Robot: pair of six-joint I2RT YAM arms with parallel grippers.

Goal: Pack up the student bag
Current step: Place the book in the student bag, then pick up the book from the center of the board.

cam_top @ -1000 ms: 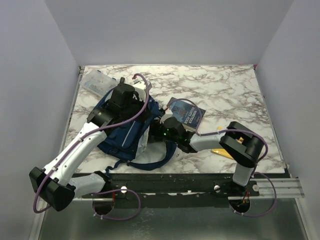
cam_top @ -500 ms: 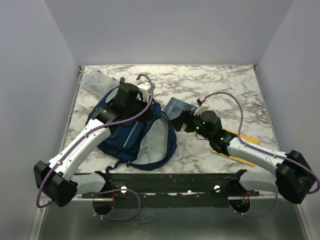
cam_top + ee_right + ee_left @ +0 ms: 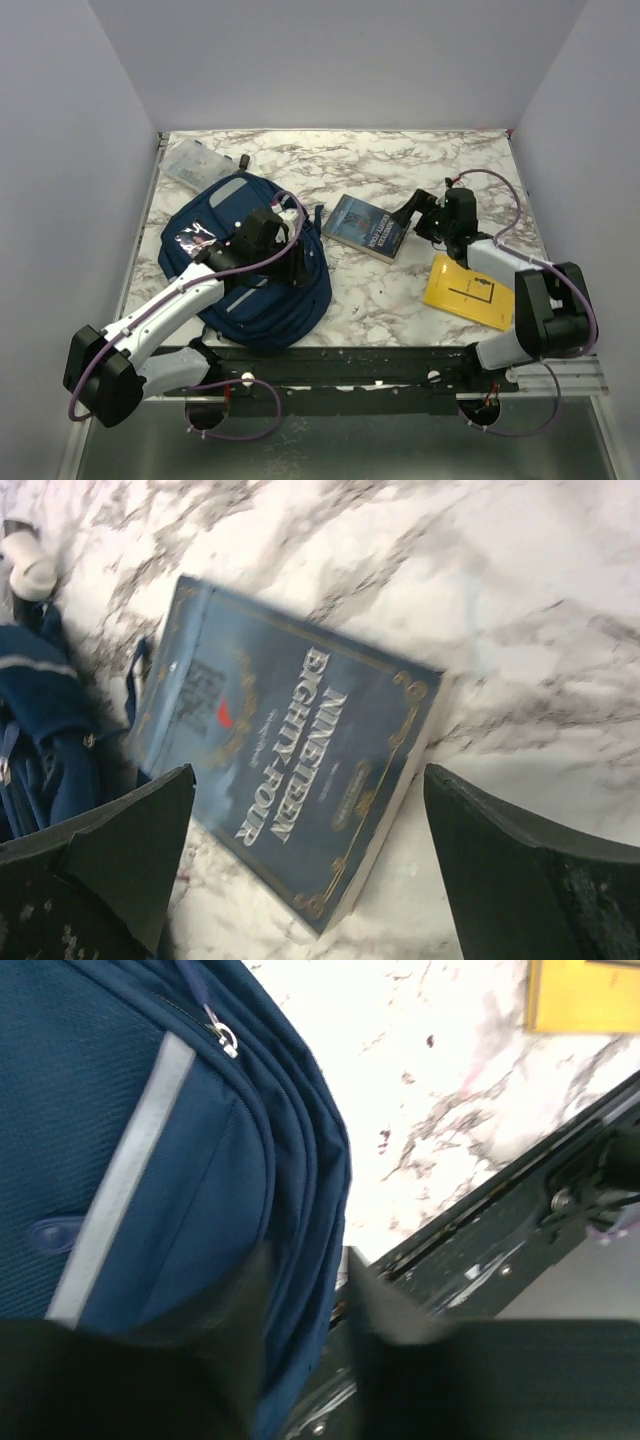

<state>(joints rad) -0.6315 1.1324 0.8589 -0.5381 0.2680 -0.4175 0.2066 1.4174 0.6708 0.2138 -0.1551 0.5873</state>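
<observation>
Student bag (image 3: 275, 310): navy, lying flat on the left half of the counter (image 3: 400, 160), with its near end close to the front edge. A grey stripe (image 3: 120, 1170) and a zipper pull (image 3: 225, 1038) show in the left wrist view.
Blue book (image 3: 290, 750): flat on the middle of the counter, just right of the bag. Its cover faces up and the title "Nineteen Eighty-Four" can be read.
Yellow book (image 3: 470, 292): flat near the front right, apart from the blue book and beside the right arm.
Clear box (image 3: 195, 162): at the far left corner, just beyond the bag's far end.
Left fingers (image 3: 295, 268): down at the bag's right side, over its rim. They show as two dark blurs with a narrow gap, and the bag's edge runs through that gap (whether they actually pinch the fabric, I cannot tell).
Right fingers (image 3: 410, 216): spread wide with nothing between them, poised over the right end of the blue book (the cover fills the space between them in the wrist view).
</observation>
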